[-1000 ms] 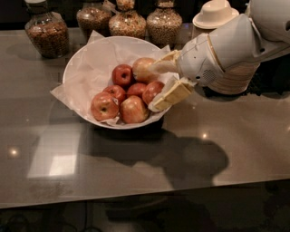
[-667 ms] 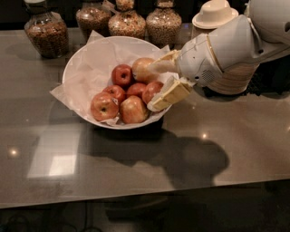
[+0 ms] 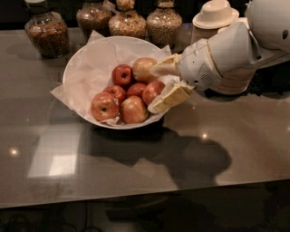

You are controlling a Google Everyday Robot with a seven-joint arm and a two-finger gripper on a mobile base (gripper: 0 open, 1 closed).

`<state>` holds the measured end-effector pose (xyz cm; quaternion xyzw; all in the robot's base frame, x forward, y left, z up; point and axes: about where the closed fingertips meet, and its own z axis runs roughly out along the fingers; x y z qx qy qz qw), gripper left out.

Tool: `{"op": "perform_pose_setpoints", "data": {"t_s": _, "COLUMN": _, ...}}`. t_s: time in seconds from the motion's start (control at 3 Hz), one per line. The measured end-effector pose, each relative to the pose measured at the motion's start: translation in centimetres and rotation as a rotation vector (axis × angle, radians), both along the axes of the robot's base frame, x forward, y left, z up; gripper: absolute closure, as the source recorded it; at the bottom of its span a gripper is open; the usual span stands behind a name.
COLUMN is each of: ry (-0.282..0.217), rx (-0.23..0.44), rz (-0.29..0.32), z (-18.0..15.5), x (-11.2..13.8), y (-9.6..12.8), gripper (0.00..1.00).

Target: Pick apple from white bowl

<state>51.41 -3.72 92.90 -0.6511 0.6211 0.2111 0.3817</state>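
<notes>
The white bowl, wide and lined with crinkled white paper, stands on the dark counter and holds several apples. My gripper reaches in from the right, open, with its two cream fingers on either side of a glossy red apple at the bowl's right. The upper finger lies against the paler yellowish-tan apple. The lower finger rests by the bowl's right rim. A smaller dark red apple sits behind. Two large red apples lie at the front.
Several glass jars of grains stand behind the bowl. Stacked small beige paper bowls sit at the back right, behind my arm. The counter's front edge runs along the bottom.
</notes>
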Motion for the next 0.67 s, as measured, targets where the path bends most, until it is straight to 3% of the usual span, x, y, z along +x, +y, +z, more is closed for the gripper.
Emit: {"op": "perform_pose_setpoints", "data": {"t_s": 0.67, "ry": 0.015, "rx": -0.054, "rz": -0.031, "z": -1.95, "x": 0.86, "y": -0.35, "gripper": 0.31}}
